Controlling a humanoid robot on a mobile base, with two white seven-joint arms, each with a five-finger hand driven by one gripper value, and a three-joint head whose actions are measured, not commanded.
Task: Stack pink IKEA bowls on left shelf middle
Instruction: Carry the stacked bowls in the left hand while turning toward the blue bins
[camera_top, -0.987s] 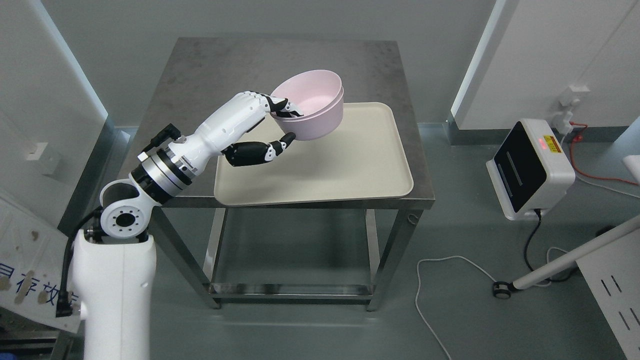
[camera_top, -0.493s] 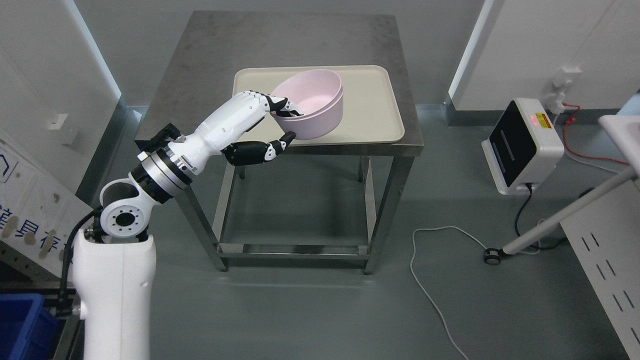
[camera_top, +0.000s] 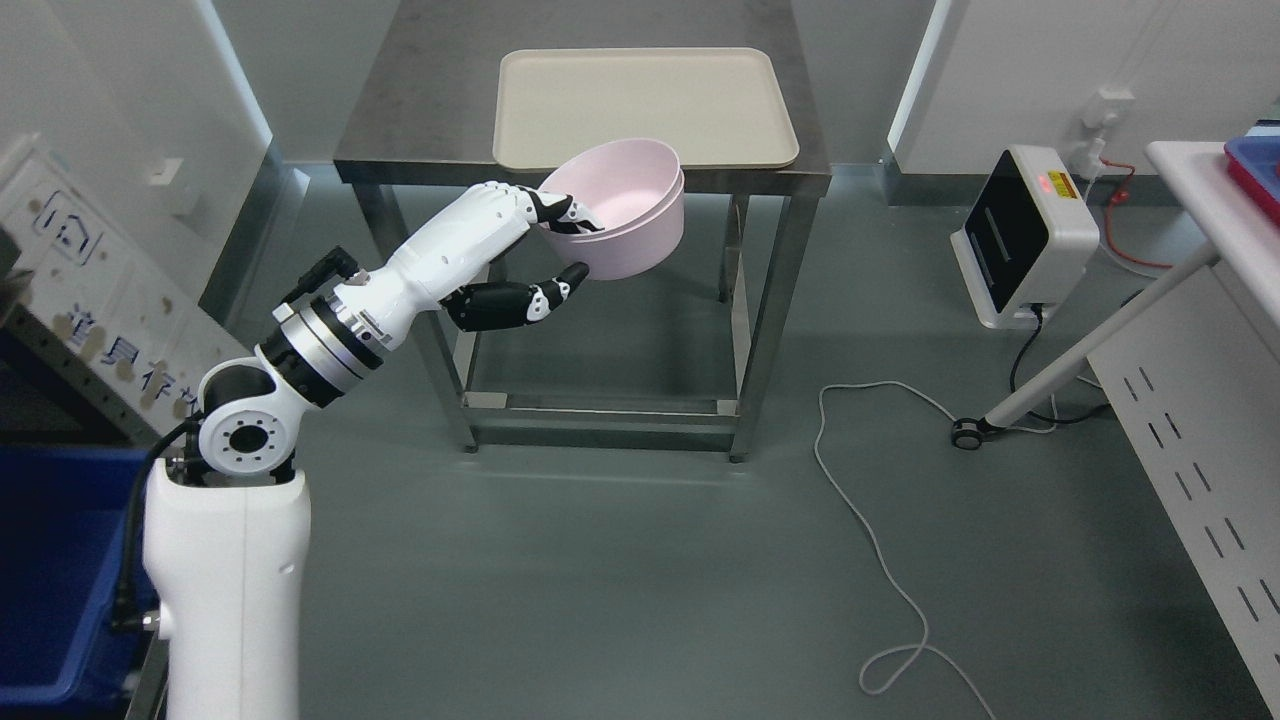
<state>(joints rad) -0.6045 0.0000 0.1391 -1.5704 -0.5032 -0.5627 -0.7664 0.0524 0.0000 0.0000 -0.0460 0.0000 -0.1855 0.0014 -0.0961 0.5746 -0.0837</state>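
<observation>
Pink bowls held in left hand, off the table

Left hand (camera_top: 540, 255) clamped on near rim of pink bowls (camera_top: 625, 210): fingers (camera_top: 560, 212) hooked inside the rim, thumb (camera_top: 565, 280) pressed under the outer wall. Two bowls nested, tilted, mouth facing up and toward camera. Held in the air in front of steel table (camera_top: 420, 110), overlapping its near edge. Beige tray (camera_top: 640, 95) lying flat on tabletop, behind the bowls. White box unit (camera_top: 1020, 235) on floor at right, grey cable (camera_top: 870, 520) trailing across floor
</observation>
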